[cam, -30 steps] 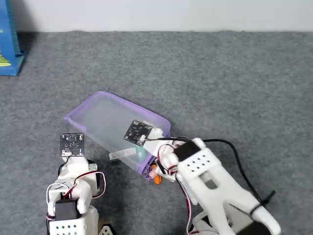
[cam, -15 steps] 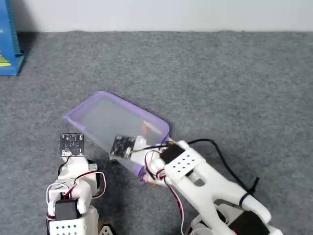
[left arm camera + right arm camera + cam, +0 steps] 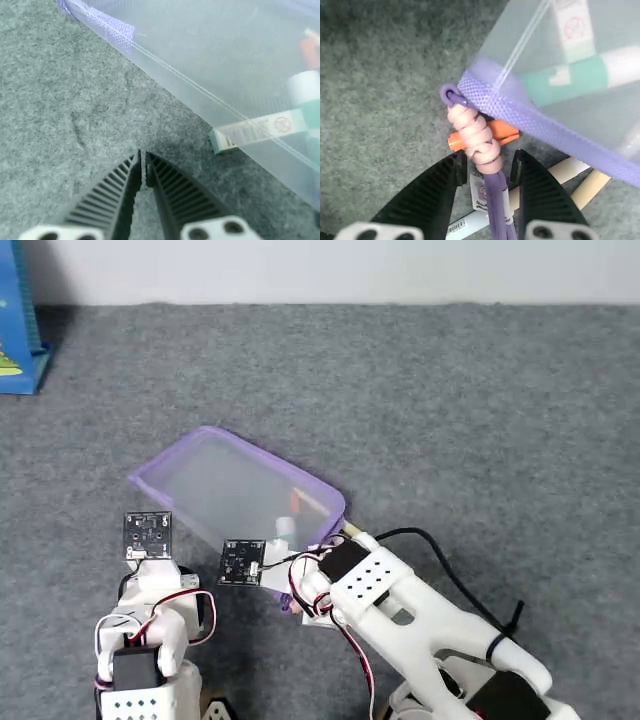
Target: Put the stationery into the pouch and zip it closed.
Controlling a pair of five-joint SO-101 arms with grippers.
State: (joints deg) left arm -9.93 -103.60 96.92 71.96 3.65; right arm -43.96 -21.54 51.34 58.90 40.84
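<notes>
Pull cord (image 3: 475,132), pink and purple and knotted, sits between your right gripper's (image 3: 488,157) parted jaws, unclamped, at the corner of the translucent purple-edged plastic pouch (image 3: 560,75). Clamp squarely on the knot, then draw along the seam, not upward. Cream pens (image 3: 587,189) and a small orange piece (image 3: 502,134) lie loose under those jaws. Left gripper (image 3: 144,164), clenched empty, sits beside the pouch's long edge; open grey felt tabletop (image 3: 450,390) lies beyond.

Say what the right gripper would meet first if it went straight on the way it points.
The pink knot on the zip cord, lying between the right gripper's open fingers; beyond comes the pouch's purple edge, though depth is unclear.
</notes>
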